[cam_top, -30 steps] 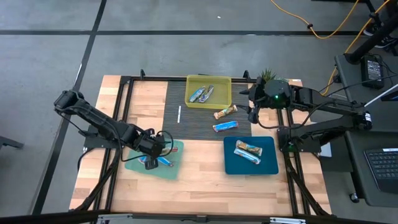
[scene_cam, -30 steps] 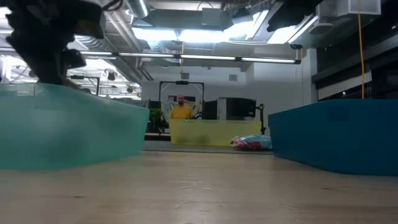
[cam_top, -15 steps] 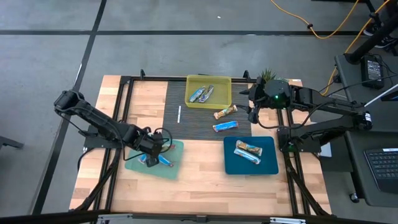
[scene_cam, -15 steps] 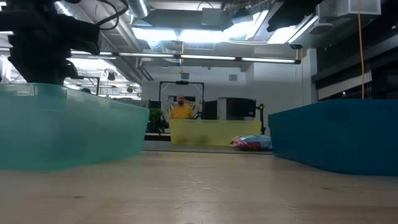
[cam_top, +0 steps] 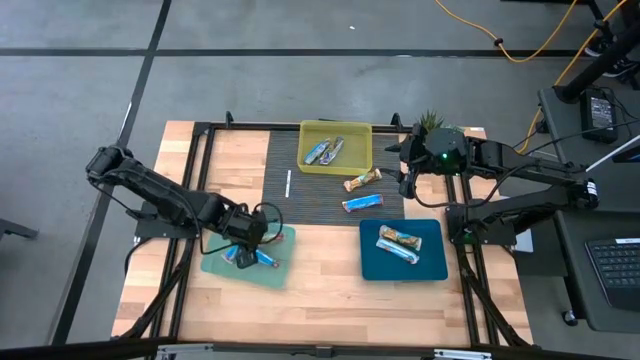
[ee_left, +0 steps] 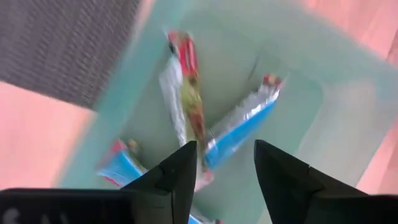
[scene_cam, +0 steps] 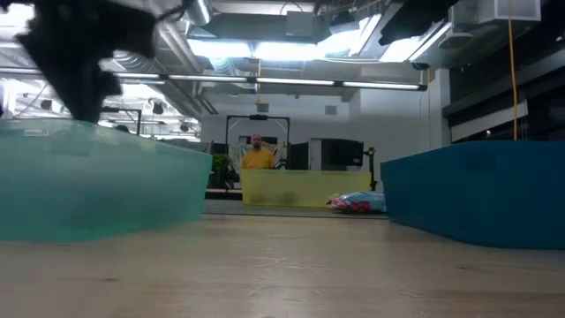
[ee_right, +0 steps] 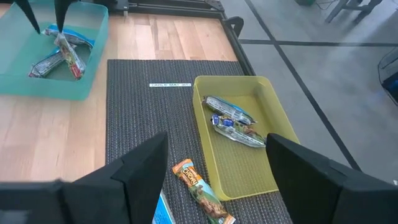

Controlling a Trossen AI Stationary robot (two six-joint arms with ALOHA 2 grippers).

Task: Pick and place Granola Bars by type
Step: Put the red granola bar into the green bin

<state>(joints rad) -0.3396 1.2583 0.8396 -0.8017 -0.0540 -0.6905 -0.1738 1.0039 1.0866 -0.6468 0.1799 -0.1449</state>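
My left gripper [cam_top: 248, 240] hangs open over the teal tray [cam_top: 275, 272], its fingertips just above the bars; it also shows in the left wrist view [ee_left: 224, 180] and the right wrist view [ee_right: 45, 28]. Blue bars [ee_left: 242, 127] and a silver-and-red bar [ee_left: 185, 87] lie flat in the tray. My right gripper [cam_top: 408, 178] waits open above the mat's right edge. A tan bar [cam_top: 362, 180] and a blue bar [cam_top: 362, 204] lie flat on the dark mat. Silvery bars [ee_right: 233, 118] lie in the yellow tray [cam_top: 312, 165]. Two bars [cam_top: 398, 243] lie in the dark blue tray [cam_top: 430, 268].
A thin white stick [cam_top: 288, 184] lies on the mat's left part. A small green plant [cam_top: 430, 120] stands at the far right. A black frame rail [cam_top: 200, 135] borders the table. Bare wood [cam_top: 320, 295] lies between and in front of the two near trays. A person [scene_cam: 257, 157] stands far behind.
My left gripper has shifted a little toward the table's far right over the teal tray, so that the bars under it show more. The bars lie still. My right arm has kept still.
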